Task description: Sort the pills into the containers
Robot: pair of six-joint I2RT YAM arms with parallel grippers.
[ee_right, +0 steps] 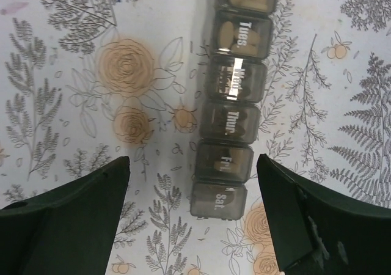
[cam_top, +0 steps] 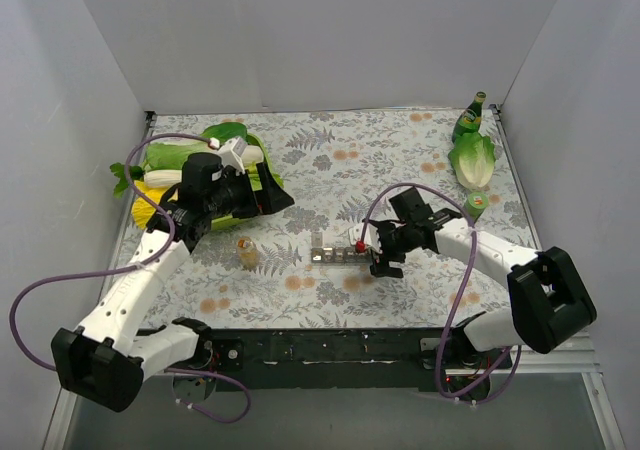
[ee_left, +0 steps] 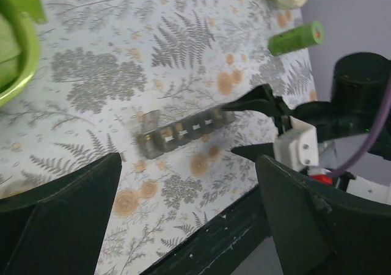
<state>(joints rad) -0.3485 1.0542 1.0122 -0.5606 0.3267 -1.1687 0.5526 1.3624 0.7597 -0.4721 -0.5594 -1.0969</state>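
Note:
The containers (cam_top: 335,254) are a grey translucent strip of joined compartments lying flat on the flowered table. In the right wrist view the containers (ee_right: 233,98) carry day labels from Mon. to Sat., with lids down and tan pills (ee_right: 235,35) showing through. My right gripper (ee_right: 192,208) hovers open over the Sat. end, one finger on either side and neither touching. From above, the right gripper (cam_top: 378,258) sits at the strip's right end. My left gripper (cam_top: 278,198) is open and empty, up and left of the strip. In its own view the left gripper (ee_left: 189,214) looks down on the containers (ee_left: 183,131).
A small amber vial (cam_top: 245,252) stands left of the strip. A green bowl of vegetables (cam_top: 215,160) sits at back left. At back right are a green bottle (cam_top: 468,118), a lettuce leaf (cam_top: 473,160) and a small green tube (cam_top: 478,203). The table's front edge (ee_left: 214,238) is near.

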